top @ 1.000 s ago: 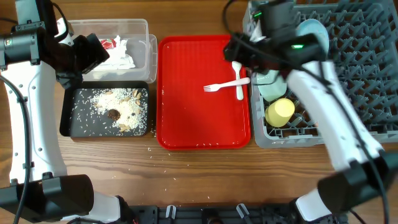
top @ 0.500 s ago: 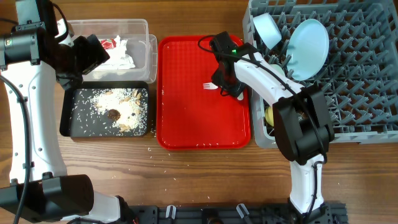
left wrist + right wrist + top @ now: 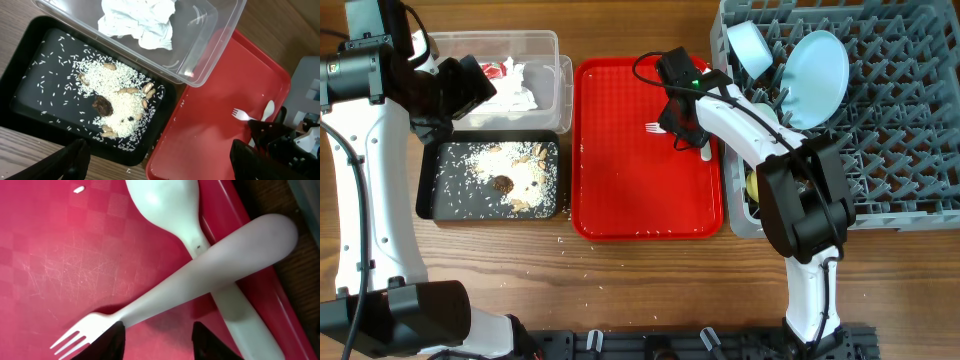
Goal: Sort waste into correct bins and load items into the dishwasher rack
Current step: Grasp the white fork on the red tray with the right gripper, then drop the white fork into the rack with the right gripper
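A white plastic fork [image 3: 200, 277] lies crossed over a white plastic spoon [image 3: 175, 205] on the red tray [image 3: 620, 170], near its right edge. My right gripper [image 3: 157, 340] is open right above the fork's neck, both fingers on the same side of the fork. In the overhead view the right gripper [image 3: 678, 128] hides most of the fork [image 3: 653, 127]. My left gripper [image 3: 160, 160] is open and empty, above the left end of the clear bin; the black bin [image 3: 440, 195] of rice and food scraps also shows in the left wrist view [image 3: 30, 95].
A clear bin [image 3: 545, 50] with crumpled paper stands behind the black bin. The grey dishwasher rack [image 3: 900, 130] at the right holds a blue plate [image 3: 820, 65], a bowl [image 3: 750, 42] and a yellow cup [image 3: 757, 185]. Rice grains lie on the wooden table.
My right arm has come almost straight down over the tray and lowered its open gripper onto the fork. The left arm has not moved.
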You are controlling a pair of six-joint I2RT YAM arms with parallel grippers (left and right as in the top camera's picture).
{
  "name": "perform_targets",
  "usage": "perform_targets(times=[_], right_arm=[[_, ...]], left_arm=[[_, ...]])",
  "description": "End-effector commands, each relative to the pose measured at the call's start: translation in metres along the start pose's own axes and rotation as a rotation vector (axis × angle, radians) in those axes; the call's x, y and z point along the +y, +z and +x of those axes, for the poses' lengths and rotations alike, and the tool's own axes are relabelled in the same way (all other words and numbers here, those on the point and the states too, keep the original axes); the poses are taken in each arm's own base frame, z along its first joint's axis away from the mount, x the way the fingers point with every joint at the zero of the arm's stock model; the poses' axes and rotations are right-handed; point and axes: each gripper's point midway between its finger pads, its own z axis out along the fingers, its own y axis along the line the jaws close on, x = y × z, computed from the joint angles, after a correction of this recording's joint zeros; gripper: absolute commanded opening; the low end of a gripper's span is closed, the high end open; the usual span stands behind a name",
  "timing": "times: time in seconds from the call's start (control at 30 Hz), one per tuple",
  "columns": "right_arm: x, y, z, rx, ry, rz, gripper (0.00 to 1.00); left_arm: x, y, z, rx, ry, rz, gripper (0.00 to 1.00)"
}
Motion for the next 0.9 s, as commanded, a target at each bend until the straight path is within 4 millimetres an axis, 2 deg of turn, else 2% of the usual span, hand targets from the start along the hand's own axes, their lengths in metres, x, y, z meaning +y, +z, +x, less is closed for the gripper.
perform_targets(times=[0.0,0.1,0.2,0.27,0.33,0.47,0.6,0.73,0.8,0.83,0.87], right_arm=[[-0.004,0.006,-0.005,-0.033,-0.020,0.017,0.48],[0.011,-0.004,-0.016,-0.075,0.006,-0.049,0.53],[0.019,-0.005,-0.016,-0.069,0.015,-0.086,0.54],[0.019,-0.008,-0.020,-0.088,0.036,-0.084,0.54],[0.013,-0.007,-0.023,-0.099,0.141,-0.067,0.54],[0.006,0.003,-0.020,-0.100,0.246,-0.030,0.53],[0.001,0.028,-0.009,-0.059,0.273,0.001,0.52],[0.002,0.033,-0.002,-0.023,0.203,0.002,0.34],[0.004,0.033,0.004,0.009,0.110,-0.012,0.17],[0.008,0.033,0.008,0.035,0.039,-0.031,0.04],[0.011,0.033,0.012,0.054,-0.018,-0.049,0.04]], left_arm=[[-0.001,0.003,0.000,0.006,0.011,0.006,0.90],[0.000,0.003,0.000,0.007,0.011,0.006,0.90],[0.000,0.003,0.000,0.007,0.011,0.006,0.90],[-0.001,0.003,0.000,0.006,0.011,0.006,0.90],[-0.001,0.003,0.000,0.007,0.011,0.006,0.90],[0.000,0.003,0.000,0.007,0.011,0.006,0.90],[0.000,0.003,0.000,0.007,0.011,0.005,0.90],[-0.001,0.003,0.000,0.006,0.011,0.006,0.90],[0.000,0.003,0.000,0.007,0.011,0.005,0.90],[0.000,0.003,0.000,0.007,0.011,0.006,0.90],[-0.001,0.003,0.000,0.007,0.011,0.006,0.90]])
